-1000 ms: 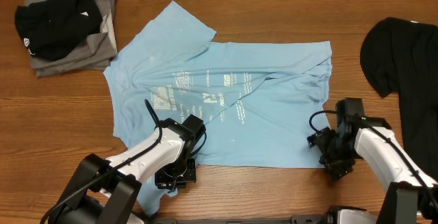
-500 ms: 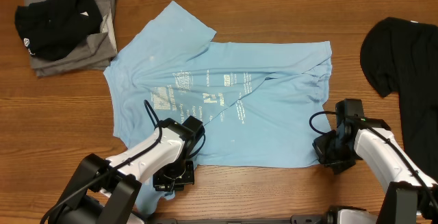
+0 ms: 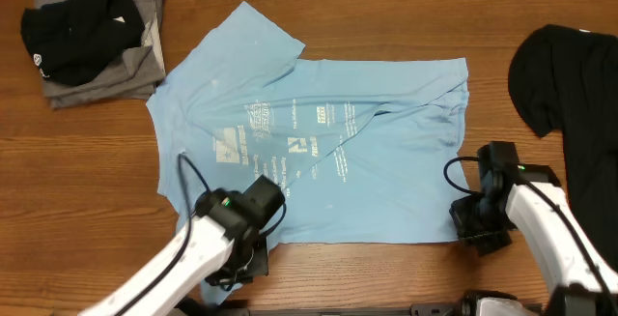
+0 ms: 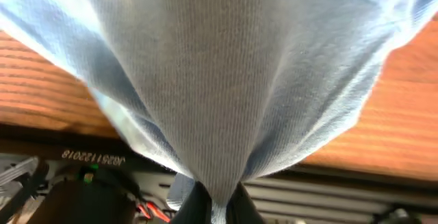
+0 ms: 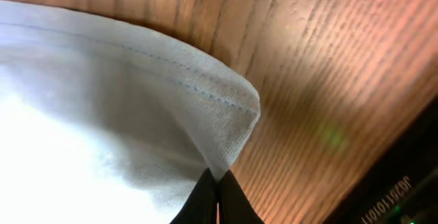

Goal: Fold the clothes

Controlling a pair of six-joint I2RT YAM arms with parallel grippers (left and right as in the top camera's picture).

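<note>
A light-blue T-shirt [image 3: 319, 152] with white printed lettering lies spread across the middle of the wooden table. My left gripper [image 3: 243, 258] is shut on its near left sleeve; in the left wrist view the blue cloth [image 4: 226, 80] rises out of the pinched fingers [image 4: 195, 207]. Over at the near right hem corner my right gripper [image 3: 470, 227] is also shut on the shirt, with the hemmed corner [image 5: 226, 107] caught between its dark fingertips [image 5: 205, 200]. A large black T-shirt [image 3: 570, 94] lies at the table's right edge.
A stack of folded clothes, black on grey [image 3: 92, 36], sits at the back left corner. The table's front edge [image 3: 367, 301] runs just below both grippers. Bare wood [image 3: 87, 161] shows to the left of the blue shirt.
My right gripper has closed on the shirt's near right corner. The left arm has shifted down and left with the sleeve, pulling the shirt's lower left edge toward the front.
</note>
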